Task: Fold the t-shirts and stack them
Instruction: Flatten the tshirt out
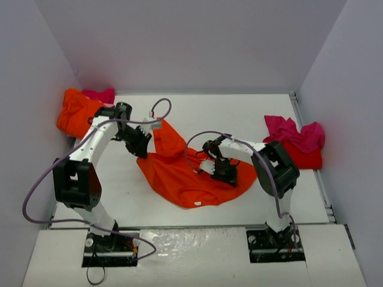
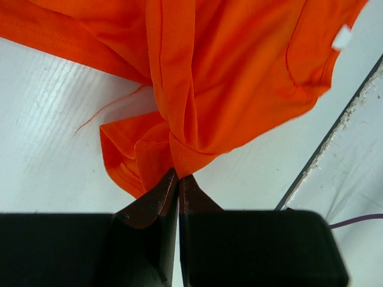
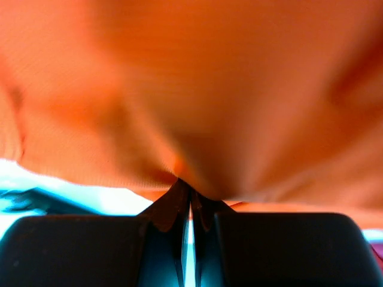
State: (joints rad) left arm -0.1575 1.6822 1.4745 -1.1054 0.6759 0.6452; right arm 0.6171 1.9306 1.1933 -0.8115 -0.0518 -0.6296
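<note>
1. Orange t-shirt (image 1: 179,176) sprawls across the middle of the white, finely ribbed tabletop (image 1: 119,191): soft matte cloth in loose, rumpled folds, with a small white tag (image 1: 196,205) at its near edge.
2. Left gripper (image 2: 178,178) is pinched fully closed, its dark wedge tips biting a bunched corner of that shirt.
3. Right gripper (image 3: 190,190) is clamped tight too, with the same orange fabric tenting over its tips.
4. Far left corner: a second orange shirt (image 1: 75,112) lies heaped beside a magenta-pink shirt (image 1: 100,94).
5. Right side: a crumpled magenta shirt (image 1: 293,131) lies on a red shirt (image 1: 304,158).
</note>
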